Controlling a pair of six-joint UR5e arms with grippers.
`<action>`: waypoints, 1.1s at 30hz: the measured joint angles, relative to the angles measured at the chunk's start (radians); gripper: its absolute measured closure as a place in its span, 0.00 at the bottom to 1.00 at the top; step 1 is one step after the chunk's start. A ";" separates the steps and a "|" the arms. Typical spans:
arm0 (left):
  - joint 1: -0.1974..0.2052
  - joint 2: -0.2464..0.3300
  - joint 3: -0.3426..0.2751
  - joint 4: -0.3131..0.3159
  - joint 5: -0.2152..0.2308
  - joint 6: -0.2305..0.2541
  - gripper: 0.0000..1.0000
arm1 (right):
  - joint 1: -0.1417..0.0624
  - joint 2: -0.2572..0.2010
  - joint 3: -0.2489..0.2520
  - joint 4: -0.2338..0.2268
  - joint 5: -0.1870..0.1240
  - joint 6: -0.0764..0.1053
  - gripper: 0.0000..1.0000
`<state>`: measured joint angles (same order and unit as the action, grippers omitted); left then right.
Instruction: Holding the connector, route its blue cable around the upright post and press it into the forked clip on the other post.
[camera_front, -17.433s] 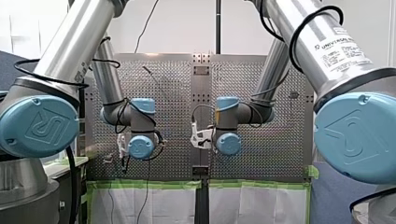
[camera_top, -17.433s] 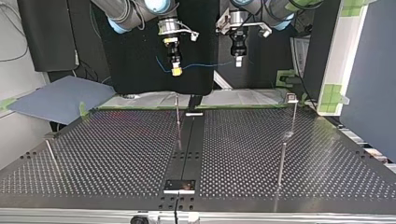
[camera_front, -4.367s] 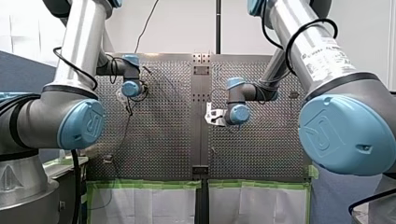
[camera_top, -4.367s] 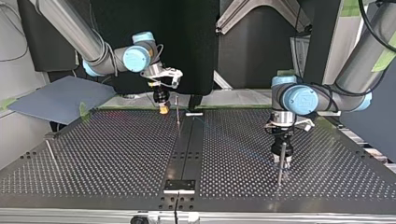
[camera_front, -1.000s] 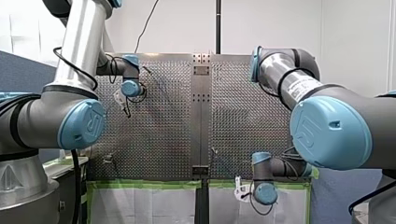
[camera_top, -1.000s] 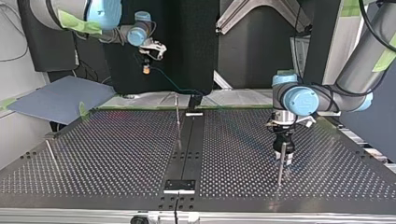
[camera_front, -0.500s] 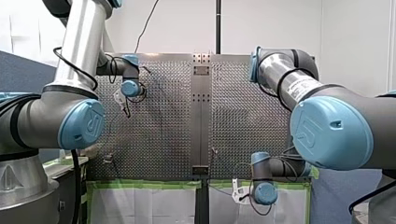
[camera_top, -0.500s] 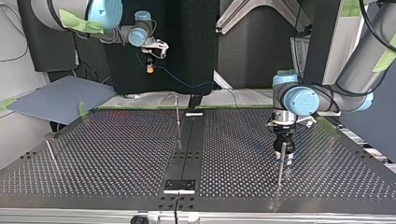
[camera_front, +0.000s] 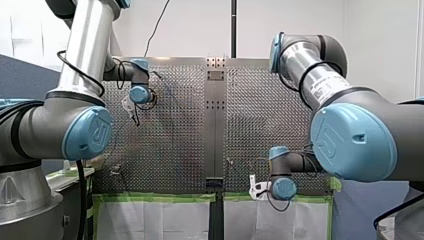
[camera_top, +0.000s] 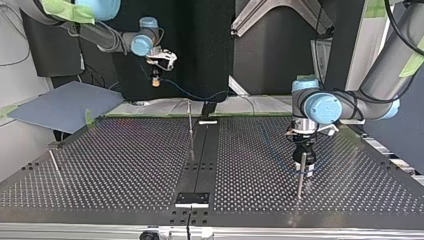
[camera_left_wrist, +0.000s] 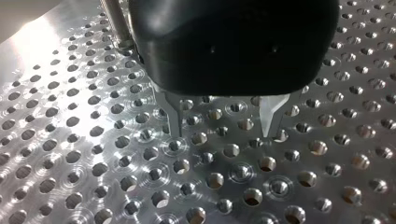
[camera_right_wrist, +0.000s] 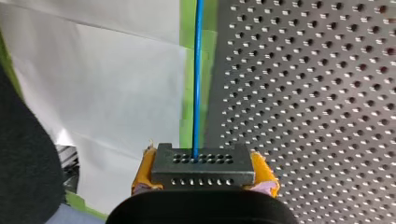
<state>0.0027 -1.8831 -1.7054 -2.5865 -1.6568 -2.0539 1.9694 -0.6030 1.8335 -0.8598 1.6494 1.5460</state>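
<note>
Perforated metal desk (camera_top: 125, 165) fills most of the top view, with a dark backdrop behind it. Quick rundown of the arms for you.

The left arm drops in from that view's right. Its wrist is turned straight down, so the left gripper (camera_top: 304, 171) hangs low over the desk, right behind a thin upright post (camera_top: 299, 186). In the left wrist view you can see its metal fingers (camera_left_wrist: 173, 119) spread with nothing between them, tips close to the holes. The post stands off beside the gripper, not inside it.

The right arm reaches in from the top view's left, forearm stretched toward the middle and wrist bent down. The right gripper (camera_top: 156, 80) is up in the air beyond the desk's far edge. Its yellow pads (camera_right_wrist: 142, 175) are pinching the black connector (camera_right_wrist: 203, 165) from both sides.

The blue cable (camera_right_wrist: 197, 70) leaves the connector straight ahead of the gripper, over the green tape (camera_right_wrist: 187, 116) at the desk's edge. In the top view it sags from the connector toward the middle, behind the centre post (camera_top: 190, 125). Past that I think there's a faint blue line running across the desk toward the left gripper, but it's too thin to be sure.
</note>
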 joint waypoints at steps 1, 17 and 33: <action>0.000 0.000 0.000 0.000 0.000 0.000 0.18 | 0.000 -0.008 0.000 0.005 -0.001 0.000 1.00; 0.000 0.000 0.000 -0.001 0.000 -0.001 0.18 | -0.003 -0.134 0.022 0.042 -0.026 0.006 1.00; -0.032 0.000 0.000 -0.040 -0.032 0.001 0.18 | -0.004 -0.267 0.027 0.017 -0.038 0.008 1.00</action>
<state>-0.0297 -1.8827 -1.7054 -2.6262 -1.6887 -2.0526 1.9659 -0.8698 1.8606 -0.8429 1.6111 1.5537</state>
